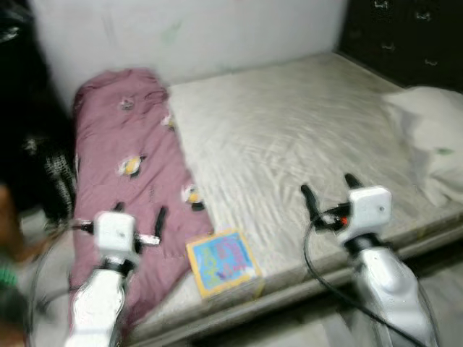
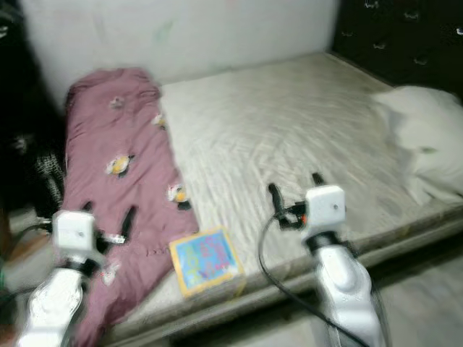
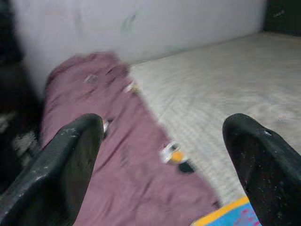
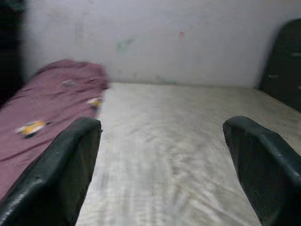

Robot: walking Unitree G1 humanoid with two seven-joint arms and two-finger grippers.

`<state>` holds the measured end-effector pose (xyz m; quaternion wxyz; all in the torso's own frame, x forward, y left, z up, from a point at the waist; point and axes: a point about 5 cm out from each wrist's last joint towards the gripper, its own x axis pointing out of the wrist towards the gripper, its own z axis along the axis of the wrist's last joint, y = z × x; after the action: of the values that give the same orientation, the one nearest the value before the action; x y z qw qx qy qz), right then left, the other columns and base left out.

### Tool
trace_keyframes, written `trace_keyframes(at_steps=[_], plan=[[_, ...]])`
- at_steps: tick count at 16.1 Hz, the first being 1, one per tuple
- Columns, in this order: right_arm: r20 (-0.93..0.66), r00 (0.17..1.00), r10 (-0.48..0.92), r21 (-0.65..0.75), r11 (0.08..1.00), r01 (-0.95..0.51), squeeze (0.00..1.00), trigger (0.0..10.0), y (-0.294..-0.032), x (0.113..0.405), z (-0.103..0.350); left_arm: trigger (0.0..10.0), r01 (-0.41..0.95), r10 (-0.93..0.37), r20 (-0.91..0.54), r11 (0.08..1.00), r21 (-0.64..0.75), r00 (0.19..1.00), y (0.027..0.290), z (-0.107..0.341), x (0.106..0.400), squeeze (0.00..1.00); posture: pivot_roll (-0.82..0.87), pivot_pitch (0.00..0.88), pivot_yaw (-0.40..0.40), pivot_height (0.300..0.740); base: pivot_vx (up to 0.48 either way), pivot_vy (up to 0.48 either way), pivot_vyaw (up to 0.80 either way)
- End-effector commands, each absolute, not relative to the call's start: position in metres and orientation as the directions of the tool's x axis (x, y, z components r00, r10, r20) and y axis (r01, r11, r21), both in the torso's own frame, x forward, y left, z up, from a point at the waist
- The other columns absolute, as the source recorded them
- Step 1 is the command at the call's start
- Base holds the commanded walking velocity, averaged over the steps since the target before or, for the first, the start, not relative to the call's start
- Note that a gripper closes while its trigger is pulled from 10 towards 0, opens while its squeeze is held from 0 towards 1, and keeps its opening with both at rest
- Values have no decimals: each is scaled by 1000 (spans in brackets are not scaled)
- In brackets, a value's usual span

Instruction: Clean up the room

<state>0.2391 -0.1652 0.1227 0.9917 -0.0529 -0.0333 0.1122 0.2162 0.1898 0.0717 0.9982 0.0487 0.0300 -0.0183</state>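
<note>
Blue picture book (image 1: 222, 262) with yellow border, flat at mattress (image 1: 304, 137) edge beside maroon blanket (image 1: 130, 181), left gripper (image 1: 139, 217) and right gripper (image 1: 330, 194) both spread apart, hovering

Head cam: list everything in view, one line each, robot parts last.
mattress: 1, off-white, bare, runs from the wall to the near edge
blanket: 1, mauve with small cartoon prints, laid along the mattress's left side
book: 1, blue cover with yellow border, flat near the front edge, beside the blanket
pillow: 1, white, at the mattress's right edge
cabinet: 1, dark, back right
wall: white, behind the mattress
left gripper: open, above the blanket
right gripper: open, above the bare mattress
</note>
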Motion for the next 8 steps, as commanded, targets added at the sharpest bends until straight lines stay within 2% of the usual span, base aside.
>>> trace_keyframes(at_steps=[1, 8], plan=[[61, 973, 220, -134, 968, -211, 0, 10000, -168, 238, 125, 10000, 42, -35, -62, 993, 107, 997, 189, 73, 219, 0, -112, 0, 27, 740, 0, 0, 800], [62, 972, 225, -128, 968, -216, 0, 10000, -167, 239, 124, 10000, 32, -25, -53, 990, 137, 998, 188, 74, 220, 0, -109, 0, 26, 740, 0, 0, 800]])
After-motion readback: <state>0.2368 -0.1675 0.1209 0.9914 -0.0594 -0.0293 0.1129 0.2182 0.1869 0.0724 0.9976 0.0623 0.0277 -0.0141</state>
